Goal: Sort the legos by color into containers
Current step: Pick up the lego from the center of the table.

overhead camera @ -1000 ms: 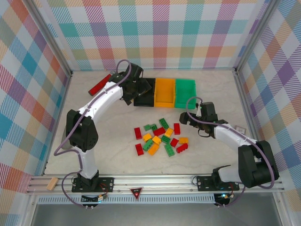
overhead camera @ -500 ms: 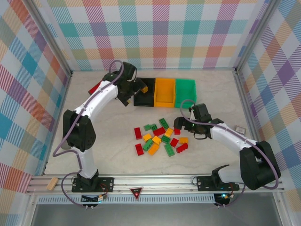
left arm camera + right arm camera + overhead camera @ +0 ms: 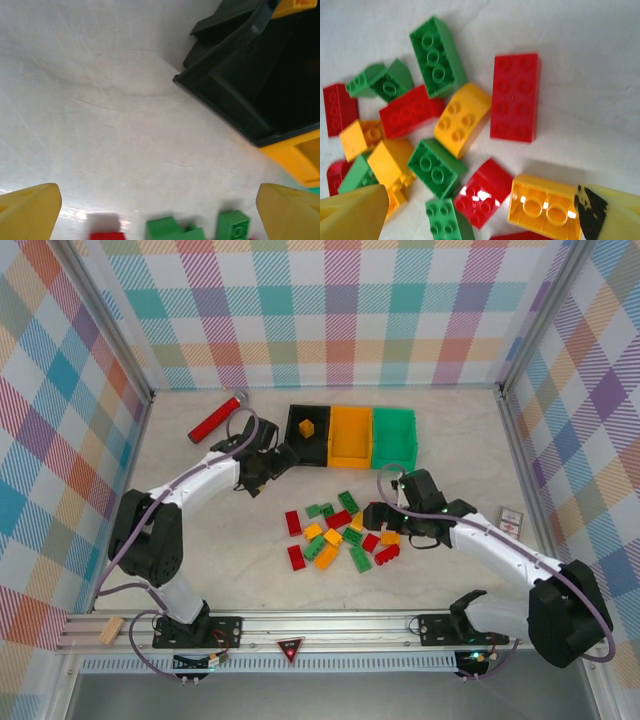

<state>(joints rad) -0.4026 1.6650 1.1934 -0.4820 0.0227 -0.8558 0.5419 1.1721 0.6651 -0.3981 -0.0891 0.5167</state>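
The legos [image 3: 340, 532] lie in a loose pile of red, green and yellow bricks mid-table. The containers stand in a row at the back: black [image 3: 322, 445], orange [image 3: 351, 436], green [image 3: 394, 438]. One yellow brick [image 3: 307, 427] sits in the black bin. My left gripper [image 3: 283, 458] hovers open and empty just left of the black bin [image 3: 260, 90], with green bricks [image 3: 175, 230] below it. My right gripper [image 3: 480, 215] is open low over the pile's right side, its fingers [image 3: 352, 212] spanning a green brick [image 3: 436, 167], a red brick [image 3: 485, 192] and a yellow brick [image 3: 545, 205].
A long red cylinder [image 3: 217, 418] lies at the back left beyond the left arm. A small card [image 3: 510, 517] lies by the right wall. A wooden block [image 3: 110, 630] rests on the front rail. Bare table stretches left of the pile.
The left gripper has pulled back from over the black bin toward the pile, and a yellow brick now lies in that bin. The right gripper has moved left and down over the pile.
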